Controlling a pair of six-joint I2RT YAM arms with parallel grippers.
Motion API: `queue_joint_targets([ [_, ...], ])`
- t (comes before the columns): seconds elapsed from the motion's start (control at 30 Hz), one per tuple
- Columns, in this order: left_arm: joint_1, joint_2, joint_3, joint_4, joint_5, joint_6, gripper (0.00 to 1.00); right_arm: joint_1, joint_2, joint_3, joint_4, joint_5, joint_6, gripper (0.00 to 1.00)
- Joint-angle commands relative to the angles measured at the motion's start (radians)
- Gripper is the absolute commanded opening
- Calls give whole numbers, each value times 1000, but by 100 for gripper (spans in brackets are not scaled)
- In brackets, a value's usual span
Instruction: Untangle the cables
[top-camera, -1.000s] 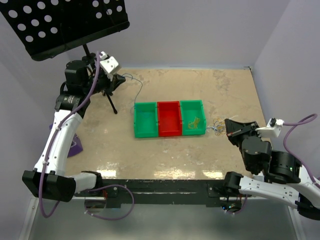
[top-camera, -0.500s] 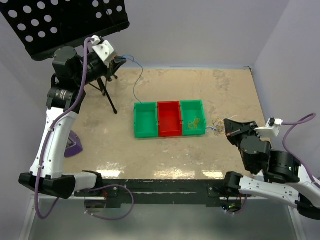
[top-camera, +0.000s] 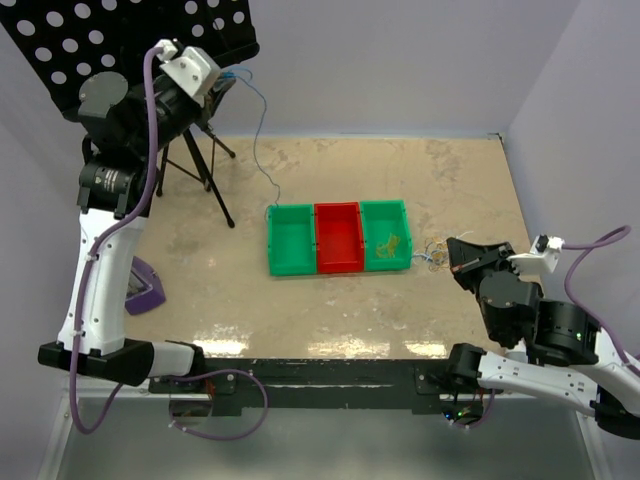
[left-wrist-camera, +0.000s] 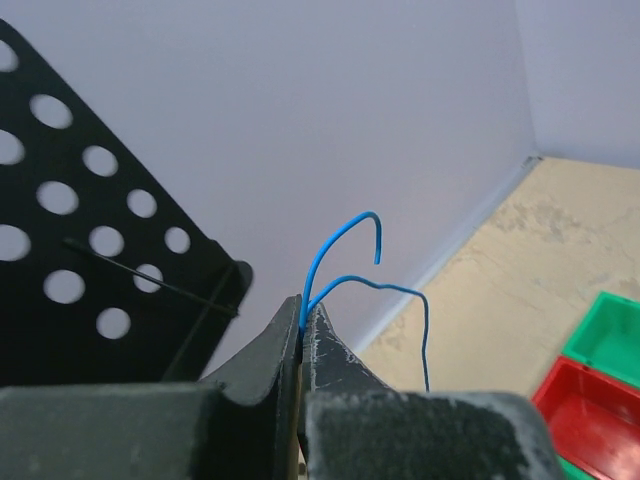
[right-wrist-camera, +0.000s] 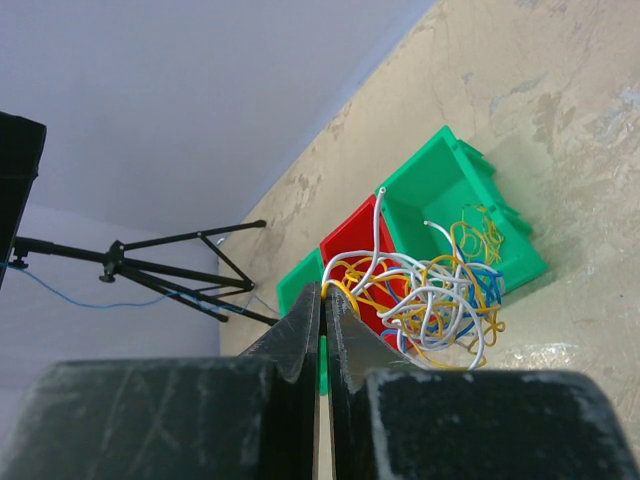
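Three bins stand side by side in a row on the tabletop (top-camera: 200, 260): a left green bin (top-camera: 290, 208), a red bin (top-camera: 337, 206) and a right green bin (top-camera: 384, 204). A curl of yellow wire (top-camera: 392, 245) lies in the right green bin.

My left pincer (left-wrist-camera: 303, 320) is fully closed on the blue wire (left-wrist-camera: 340, 235), whose short end arcs up from the tips. From there the strand hangs down to the tabletop by the back corner of the left green bin. My right pincer (right-wrist-camera: 322, 295) is closed too. The tangle (right-wrist-camera: 430, 300) of white, yellow and blue wires lies right at its tips, just beside the right green bin. I cannot tell whether a strand is pinched.

Since a second ago my left pincer has climbed from beside the tripod (top-camera: 205, 175) to the black perforated plate (top-camera: 130, 40), drawing the blue wire longer. My right pincer has not moved.
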Motion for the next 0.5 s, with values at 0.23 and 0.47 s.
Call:
queue_joint_targets([
  [0.23, -4, 0, 68, 208, -360, -86, 0, 5, -1, -9, 11, -7, 39, 0],
  [0.47, -4, 20, 167, 328, -611, -62, 0, 5, 4, -7, 15, -7, 39, 0],
])
